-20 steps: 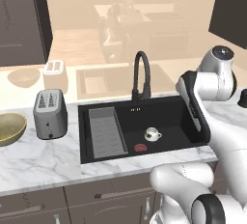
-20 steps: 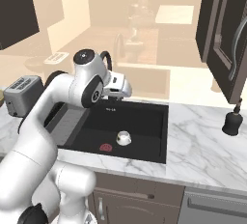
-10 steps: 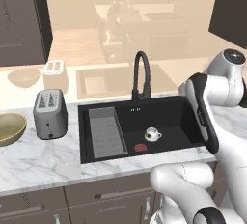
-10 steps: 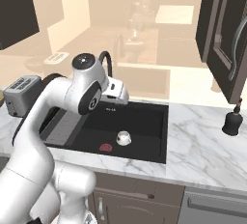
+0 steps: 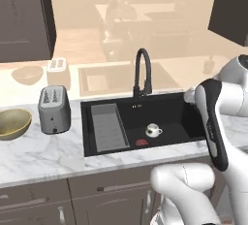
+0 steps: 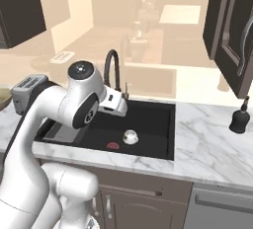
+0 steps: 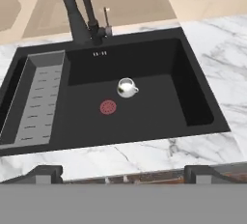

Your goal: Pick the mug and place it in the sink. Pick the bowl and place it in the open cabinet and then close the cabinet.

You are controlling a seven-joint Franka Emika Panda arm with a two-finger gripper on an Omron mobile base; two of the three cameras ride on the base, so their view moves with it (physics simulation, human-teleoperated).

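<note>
The mug (image 7: 126, 88) sits upright on the sink (image 7: 193, 117) floor beside the red drain (image 7: 108, 106). The gripper (image 7: 123, 172) hangs above, spread wide and empty. The bowl (image 5: 12, 123) waits at the counter's left edge; reaching it risks clipping the toaster (image 5: 53, 108).

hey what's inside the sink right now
In the black sink: the white mug upright on the floor, a red drain beside it, and a grey ribbed tray along one side. The basin under that tray is covered.
</note>
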